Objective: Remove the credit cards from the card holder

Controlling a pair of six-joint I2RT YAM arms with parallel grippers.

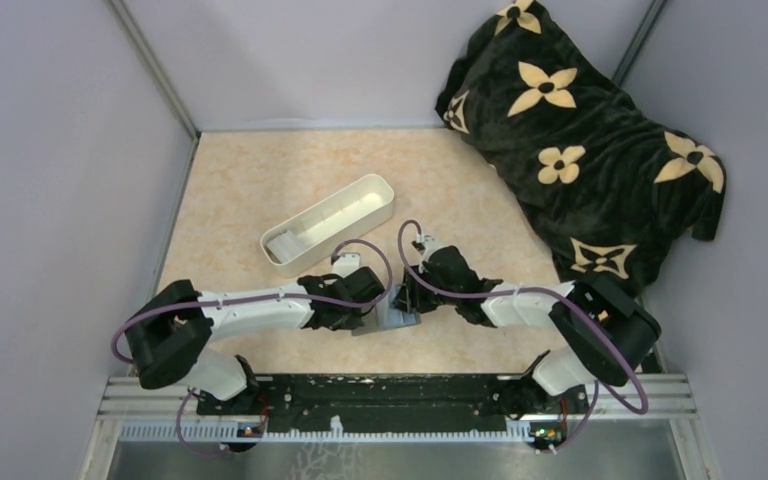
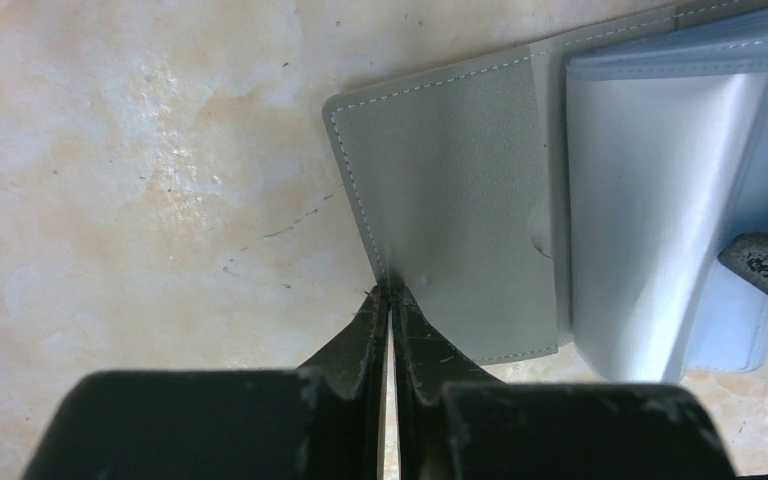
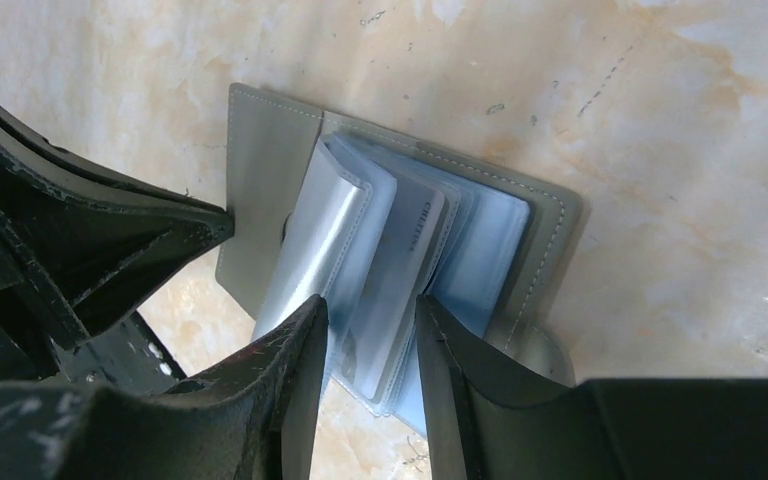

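**Left.** The left hand (image 2: 390, 298) is closed on the bare outer flap of the small flat grey bifold card holder (image 2: 450, 200). It pinches only the flap's stitched edge at 6 o'clock in the left wrist view. The bite is thin and near a corner.

**Centre.** The holder lies opened on the mottled beige counter (image 1: 260, 180), between the two hands. A long white oblong plastic tray (image 1: 350, 210) sits near it at 11 o'clock. The clear blue-grey plastic pocket leaves (image 3: 480, 240) are fanned up, and one pale credit card with printed lettering (image 3: 415, 240) shows inside a leaf. White cards already lie in the tray.

**Right.** The right hand (image 3: 370, 305) has its jaws standing either side of the lettered leaf at its 6 o'clock end. I cannot tell whether the pads are pressing on it. A black fleece blanket with cream flowers (image 1: 580, 150) lies at 1 o'clock, well apart.

**Risks, as judged:**
- The jaws straddle sleeve and card together. A pull could drag the leaf, and the whole holder, instead of sliding the card free.
- The left hand's narrow edge grip may slip or let the flap pivot under that pull, and the holder would lift off the counter.
- The glossy plastic gives poor purchase, so the pads may skid off the card.
- Neighbouring leaves crowd the jaws, and two could be caught at once.
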